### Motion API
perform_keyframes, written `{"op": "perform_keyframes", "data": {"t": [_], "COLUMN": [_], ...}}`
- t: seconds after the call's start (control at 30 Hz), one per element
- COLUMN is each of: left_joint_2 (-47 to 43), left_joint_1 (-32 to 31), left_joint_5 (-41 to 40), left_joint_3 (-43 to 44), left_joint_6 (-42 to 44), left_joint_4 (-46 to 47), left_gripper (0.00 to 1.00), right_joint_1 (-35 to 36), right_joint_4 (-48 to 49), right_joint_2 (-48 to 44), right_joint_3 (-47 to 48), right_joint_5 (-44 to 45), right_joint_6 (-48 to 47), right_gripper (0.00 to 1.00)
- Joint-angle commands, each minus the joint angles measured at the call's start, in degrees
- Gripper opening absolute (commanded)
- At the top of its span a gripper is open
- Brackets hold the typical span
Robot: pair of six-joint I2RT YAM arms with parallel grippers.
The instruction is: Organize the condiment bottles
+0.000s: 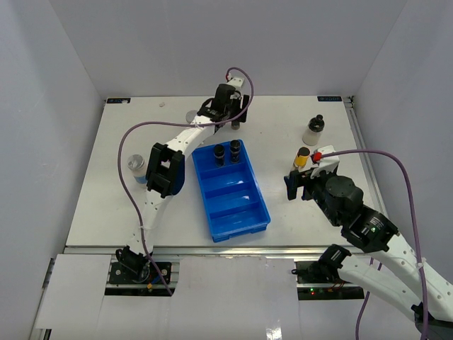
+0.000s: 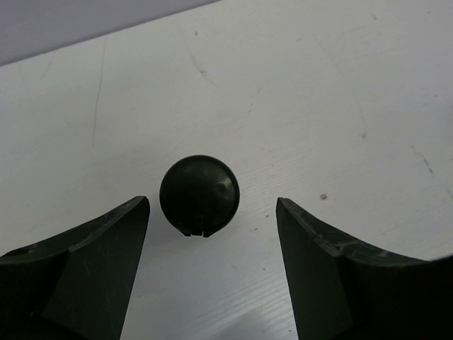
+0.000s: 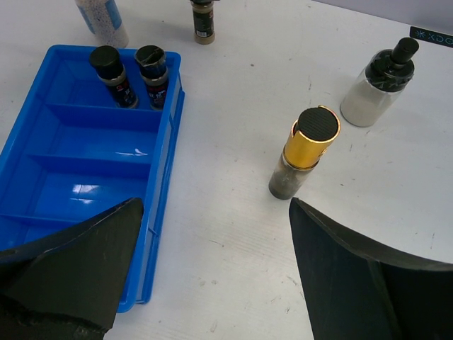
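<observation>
Now my left arm [image 1: 185, 136] reaches to upper centre, left gripper [image 2: 211, 200] spread around a dark-capped bottle [image 2: 199, 195], seemingly untouched; my right gripper [image 3: 216, 205] gapes, raised at right, before the gold-collared bottle [image 3: 306, 150].

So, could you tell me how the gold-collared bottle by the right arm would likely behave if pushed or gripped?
The gold-collared bottle stands tall on a narrow base, so a nudge near its cap would probably tip it. Its round body looks smooth, perhaps slippery for the right fingers, and once down it would likely roll.
</observation>
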Motion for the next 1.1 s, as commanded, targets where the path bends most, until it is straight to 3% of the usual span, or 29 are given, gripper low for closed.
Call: {"op": "perform_keyframes", "data": {"t": [0.0, 0.47, 0.63, 0.73, 0.87, 1.0, 1.07], "left_joint_2": [-0.94, 2.92, 1.82, -0.25, -4.22, -8.45, -11.99], "left_joint_1": [-0.08, -0.08, -0.17, -0.46, -1.05, -2.38, -3.11], "left_joint_5": [-2.22, -0.3, -0.51, -1.34, -2.54, -6.44, -7.18], "left_joint_3": [-0.89, 0.67, -1.49, -3.76, -6.46, -5.55, -6.08], "left_joint_6": [1.37, 2.78, 2.52, 2.86, 3.97, 4.63, 4.68], "left_joint_4": [2.8, 5.54, 7.06, 8.08, 9.36, 8.56, 8.7], "left_gripper": [0.82, 0.72, 0.51, 0.31, 0.13, 0.0, 0.0], "right_joint_1": [-0.29, -0.28, -0.29, -0.29, -0.22, -0.21, -0.28], "right_joint_4": [3.36, 3.62, 3.89, 3.91, 3.91, 3.4, 3.62], "right_joint_2": [0.67, 0.84, 0.91, 0.82, 0.67, 0.63, 0.29], "right_joint_3": [-0.07, -0.69, -0.96, -0.96, -1.02, -0.72, -0.88], "right_joint_5": [0.87, 1.39, 1.56, 1.7, 2.2, 2.97, 3.59], "right_joint_6": [-0.83, -1.09, -1.12, -1.15, -1.25, -1.39, -1.61], "right_gripper": [0.9, 0.9, 0.9, 0.9, 0.9, 0.9, 0.9]}}
